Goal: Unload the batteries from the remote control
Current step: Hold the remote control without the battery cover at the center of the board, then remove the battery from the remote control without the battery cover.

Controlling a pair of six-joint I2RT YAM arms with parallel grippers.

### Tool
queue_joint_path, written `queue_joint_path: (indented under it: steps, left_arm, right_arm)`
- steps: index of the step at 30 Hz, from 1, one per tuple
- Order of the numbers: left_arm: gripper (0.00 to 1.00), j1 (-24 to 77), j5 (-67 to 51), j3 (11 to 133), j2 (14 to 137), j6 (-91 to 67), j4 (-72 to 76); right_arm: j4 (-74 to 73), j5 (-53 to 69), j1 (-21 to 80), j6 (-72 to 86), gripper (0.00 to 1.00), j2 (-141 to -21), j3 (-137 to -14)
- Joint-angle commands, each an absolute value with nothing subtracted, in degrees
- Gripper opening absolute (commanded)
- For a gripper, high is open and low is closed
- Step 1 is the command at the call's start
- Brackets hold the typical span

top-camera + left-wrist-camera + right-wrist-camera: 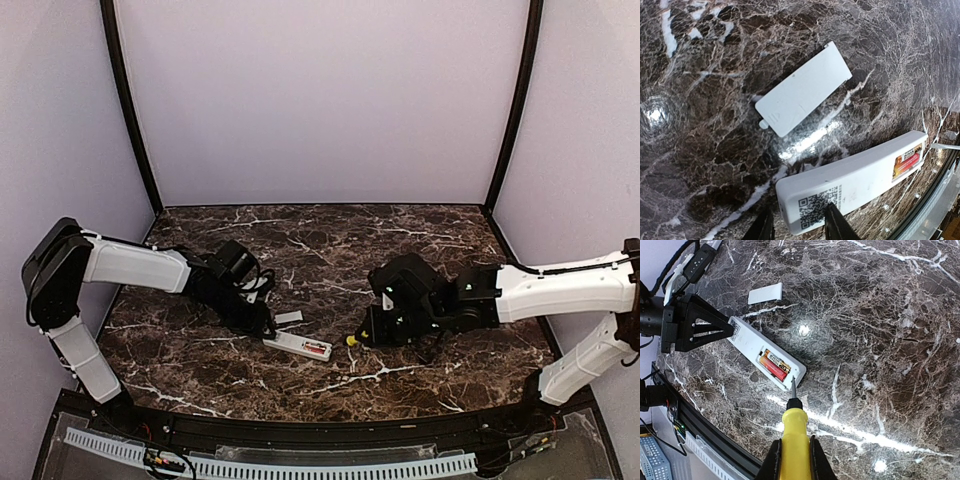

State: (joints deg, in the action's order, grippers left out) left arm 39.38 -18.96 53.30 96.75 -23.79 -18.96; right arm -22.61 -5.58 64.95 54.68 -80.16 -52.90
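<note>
The white remote control (290,343) lies back-up on the marble table, its battery bay open. Two batteries (774,364) lie side by side in the bay, one reddish and one gold and black; they also show as the batteries (907,162) at the remote's (855,180) far end. My left gripper (800,227) straddles the remote's QR-code end, open, with a dark sliver between one finger (765,227) and the casing. My right gripper (794,460) is shut on a yellow-handled screwdriver (795,435). Its metal tip touches the remote's (747,342) rim just beside the bay.
The loose grey-white cover plate (802,95) lies flat on the marble just beyond the remote, seen too as the cover plate (288,318). The table's black front rail (700,425) runs close below the remote. Purple walls close in the sides and back.
</note>
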Motion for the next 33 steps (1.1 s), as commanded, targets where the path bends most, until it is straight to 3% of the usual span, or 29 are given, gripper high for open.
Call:
queue_joint_path:
  steps: [1,33]
  left_arm:
    - [0.34,39.3,-18.2,54.2,97.6,-22.9,-20.7]
    - [0.29,39.4,-19.6,54.3,98.7,-23.1,-20.7]
  right_arm:
    - [-19.2,-5.3,63.7,53.7,0.0,-80.7,-53.6]
    - [-22.0,-3.0,62.2,55.9,0.0,-82.9,-54.4]
